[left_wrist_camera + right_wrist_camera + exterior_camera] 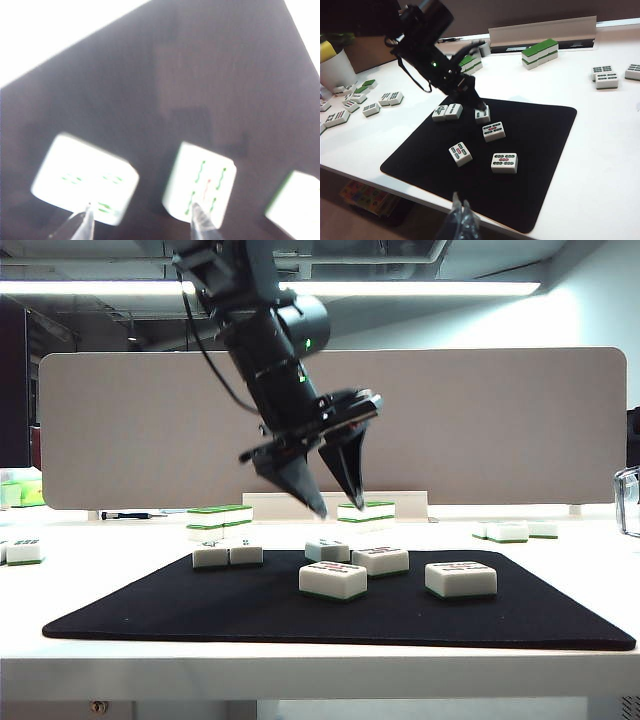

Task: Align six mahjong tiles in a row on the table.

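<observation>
Black left gripper [338, 495] jaws parted, empty, above mahjong tiles [332, 579].

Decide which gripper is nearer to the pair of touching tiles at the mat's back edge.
Left. The left gripper hangs open above the black mat, just beside the tile pair. The right gripper is held shut, high up in front of the mat's near edge.

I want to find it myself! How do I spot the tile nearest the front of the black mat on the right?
Find the big flat black rectangular mat on the white table. Six small white mahjong tiles with thin green bottoms lie on it; the left pincer hangs above the back ones. Yours is the front right tile, lying alone, farthest right, with red and dark marks on top.
</observation>
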Robot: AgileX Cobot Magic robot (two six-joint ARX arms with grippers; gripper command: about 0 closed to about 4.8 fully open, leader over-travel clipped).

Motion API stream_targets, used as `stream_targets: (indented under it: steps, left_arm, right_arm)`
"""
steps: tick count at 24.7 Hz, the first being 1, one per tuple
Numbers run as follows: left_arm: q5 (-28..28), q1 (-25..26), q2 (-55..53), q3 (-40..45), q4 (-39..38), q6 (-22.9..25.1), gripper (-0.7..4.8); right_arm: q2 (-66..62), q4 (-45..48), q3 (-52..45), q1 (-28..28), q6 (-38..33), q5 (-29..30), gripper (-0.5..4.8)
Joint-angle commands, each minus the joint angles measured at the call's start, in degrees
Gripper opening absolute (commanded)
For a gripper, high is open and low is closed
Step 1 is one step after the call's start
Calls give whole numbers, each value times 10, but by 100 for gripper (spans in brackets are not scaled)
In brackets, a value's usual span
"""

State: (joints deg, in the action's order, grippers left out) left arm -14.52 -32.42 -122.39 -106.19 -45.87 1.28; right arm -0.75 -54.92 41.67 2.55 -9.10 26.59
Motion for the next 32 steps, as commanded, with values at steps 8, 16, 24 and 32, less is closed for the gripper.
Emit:
stream_targets:
  steps: [8,16,24,32]
  left_arm:
    - [68,0,-19,0,16,227,377]
    - [79,0,-40,0,24,227,358]
    - [83,0,-47,-2,22,223,236]
    - [150,12,-47,-21,-7,229,236]
  right_arm:
    - [8,7,1,1,2,-1,-1]
    - [8,7,1,0,1,-1,-1]
    - [8,7,1,0,1,-1,-1]
    - [8,7,1,0,1,-1,-1]
